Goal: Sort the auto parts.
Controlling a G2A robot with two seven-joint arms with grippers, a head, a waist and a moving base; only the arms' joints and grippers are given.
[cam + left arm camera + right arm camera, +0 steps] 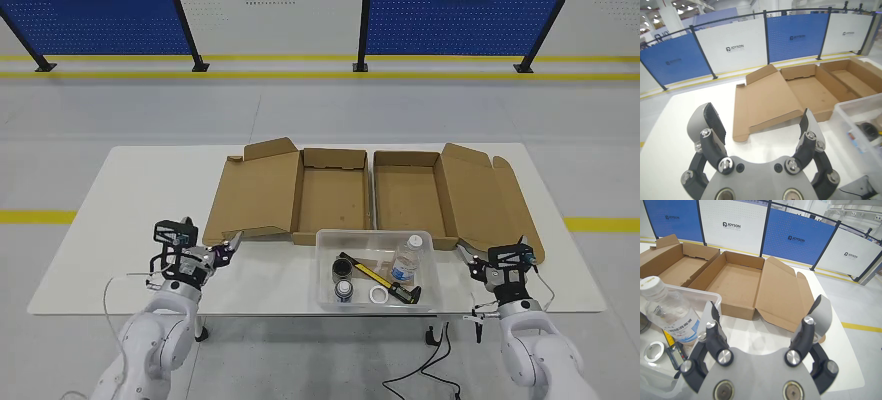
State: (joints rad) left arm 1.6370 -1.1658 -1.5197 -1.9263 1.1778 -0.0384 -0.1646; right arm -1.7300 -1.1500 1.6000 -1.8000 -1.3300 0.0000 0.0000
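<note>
Presently, the auto parts lie unsorted in the clear plastic bin (321, 270) at the near edge of the white worktop (120, 240): a clear white-capped bottle (672, 313), a yellow-scaled caliper (676, 355), a silver metal ring (660, 353) and a dark round can (343, 266). One open brown cardboard box (333, 200) and a second box (407, 200) sit side by side just behind it, lids folded outward, evidently to receive sorted items. The left jaws and right jaws, both spread and holding nothing, flank the bin, which I judge a ready posture.
</note>
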